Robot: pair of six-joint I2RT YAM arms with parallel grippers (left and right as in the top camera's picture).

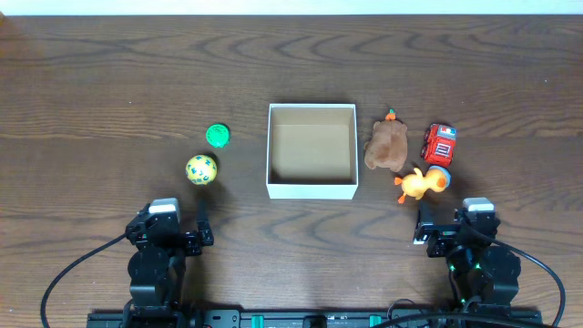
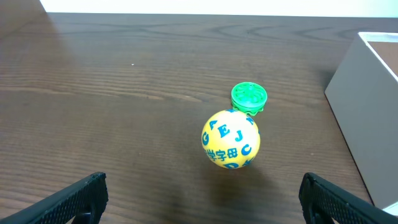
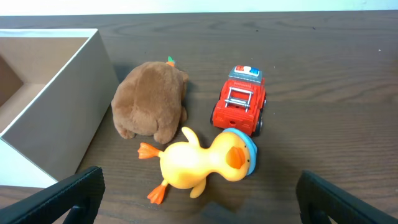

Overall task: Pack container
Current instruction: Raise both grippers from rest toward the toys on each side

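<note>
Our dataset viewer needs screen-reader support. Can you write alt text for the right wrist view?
Three toys lie on a dark wooden table: a yellow duck nearest the camera, a brown plush toy and a red toy truck behind it. A white box sits at left; the right claw is open, its fingertips in the bottom corners.

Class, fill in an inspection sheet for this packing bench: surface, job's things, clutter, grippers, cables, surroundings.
Surface: dark wood-grain table.
Job's things: container open, nothing inside; yellow letter ball and green round toy to its left; brown plush, red toy truck and yellow duck to its right.
Clutter: nothing seen.
Grippers: left gripper and right gripper open, holding nothing.
Cables: black cables loop from both arm bases.
Surroundings: pale strip beyond far table edge.
</note>
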